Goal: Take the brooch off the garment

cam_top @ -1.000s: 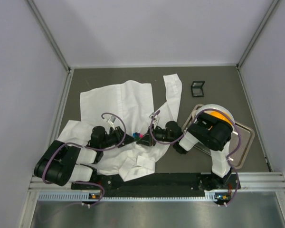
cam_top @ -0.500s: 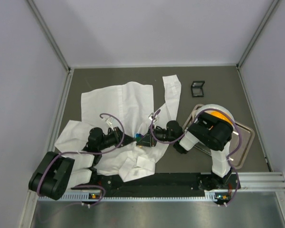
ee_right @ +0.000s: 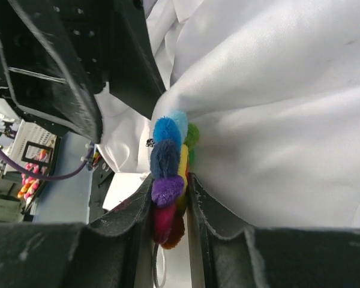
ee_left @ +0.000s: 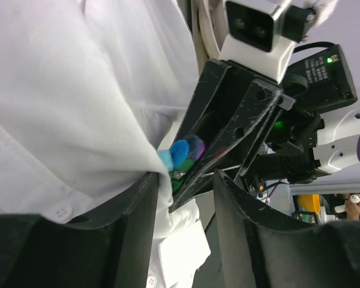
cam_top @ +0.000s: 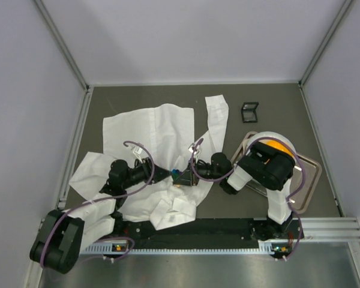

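Note:
The white shirt [cam_top: 150, 129] lies spread on the dark table. In the right wrist view the many-coloured brooch [ee_right: 167, 162] sits edge-on on the shirt [ee_right: 276, 90], and my right gripper [ee_right: 170, 186] is shut on it. In the left wrist view the brooch [ee_left: 183, 153] shows blue and green petals between the right gripper's black fingers [ee_left: 228, 120]. My left gripper [ee_left: 186, 180] is open, and shirt cloth [ee_left: 60, 90] bunches against its left finger [ee_left: 126, 228]. From above, the left gripper [cam_top: 163, 174] and the right gripper [cam_top: 183, 176] meet tip to tip, with a bit of the brooch showing blue between them.
A metal tray [cam_top: 309, 180] lies at the right, partly under the right arm. A small black box [cam_top: 249, 111] sits at the back right. Grey walls enclose the table on three sides.
The left arm's elbow has swung back toward the near left corner. The right gripper has barely moved, and the brooch still shows from above.

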### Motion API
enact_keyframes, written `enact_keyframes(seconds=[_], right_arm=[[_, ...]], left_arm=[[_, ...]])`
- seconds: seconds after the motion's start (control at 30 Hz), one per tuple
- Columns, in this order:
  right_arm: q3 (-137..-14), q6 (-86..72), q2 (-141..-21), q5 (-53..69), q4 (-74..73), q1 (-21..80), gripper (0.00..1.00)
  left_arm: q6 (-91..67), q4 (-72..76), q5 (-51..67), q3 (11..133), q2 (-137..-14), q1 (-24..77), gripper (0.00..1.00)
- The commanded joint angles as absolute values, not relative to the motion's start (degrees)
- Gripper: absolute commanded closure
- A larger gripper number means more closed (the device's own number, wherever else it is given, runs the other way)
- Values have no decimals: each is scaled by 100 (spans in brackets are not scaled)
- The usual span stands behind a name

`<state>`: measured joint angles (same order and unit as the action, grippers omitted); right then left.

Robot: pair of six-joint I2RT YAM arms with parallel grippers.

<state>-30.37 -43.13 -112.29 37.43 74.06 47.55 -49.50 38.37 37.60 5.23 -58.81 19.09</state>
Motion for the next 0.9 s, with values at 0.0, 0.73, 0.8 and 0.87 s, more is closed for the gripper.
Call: enact_keyframes(seconds=[0.0,0.73,0.8,0.87], right_arm=[[-3041,-4158,-10978,3561,8089,4702,100],[-4421,-2513,-9766,255,1793,5168,60],[-4342,-2549,-9651,334,1802,5159,56],[-4342,-2549,-9502,369,1706,5168,53]], left_arm=[[-4703,3229,3578,887,-5336,1925,51],[-4280,1451,2066,1573,-6917,1942,61],[-4254,1424,2013,1521,-6882,1942,60],[-4219,1389,1969,1486,-6777,1934,58]])
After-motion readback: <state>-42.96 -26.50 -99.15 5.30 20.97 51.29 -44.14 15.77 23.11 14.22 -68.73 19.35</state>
